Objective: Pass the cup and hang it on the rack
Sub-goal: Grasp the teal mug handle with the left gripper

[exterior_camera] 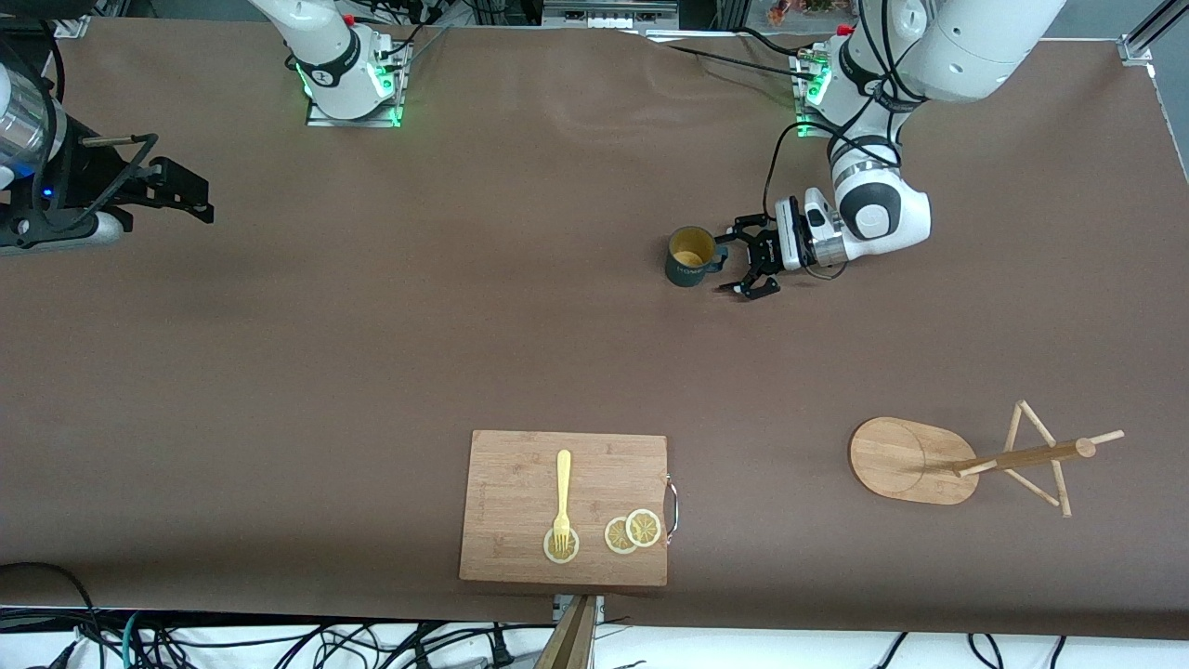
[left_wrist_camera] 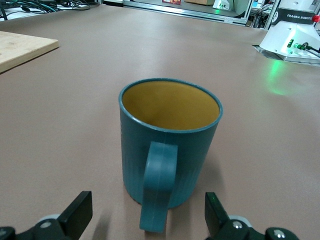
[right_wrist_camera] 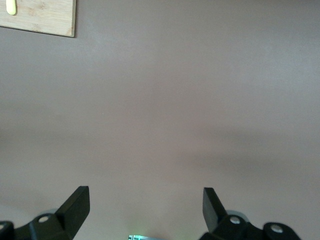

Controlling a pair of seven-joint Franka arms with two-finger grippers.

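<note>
Front view first: the cup [exterior_camera: 691, 256] sits upright on the brown table [exterior_camera: 372, 353], a bit right of centre in the upper half of the frame, yellow inside showing, handle pointing at the left gripper [exterior_camera: 743, 260]. That gripper is low and level just beside the cup, its fingers spread wide, one on either side of the handle without pinching it. The rack [exterior_camera: 966, 460] is down in the lower right of the frame, well apart from the cup and nearer the camera; its oval base lies flat, with the post and pegs stretching toward the right edge from this angle, though it stands upright.

Left wrist view is basically all cup [left_wrist_camera: 167, 145]: teal ribbed wall, loop handle facing the lens, sitting in the gap between the two dark fingertips [left_wrist_camera: 80, 212] at the bottom corners, with neither tip touching it.

Right gripper [exterior_camera: 190, 200] hangs at the far left edge of the front frame, upper part, over bare table, arm just waiting. Its wrist view shows the fingers [right_wrist_camera: 75, 205] wide apart with nothing between them.

Lower centre there's a bamboo cutting board [exterior_camera: 520, 465] with a yellow fork [exterior_camera: 562, 497] and three lemon slices [exterior_camera: 633, 531] on it, the fork's tines on one of them.
</note>
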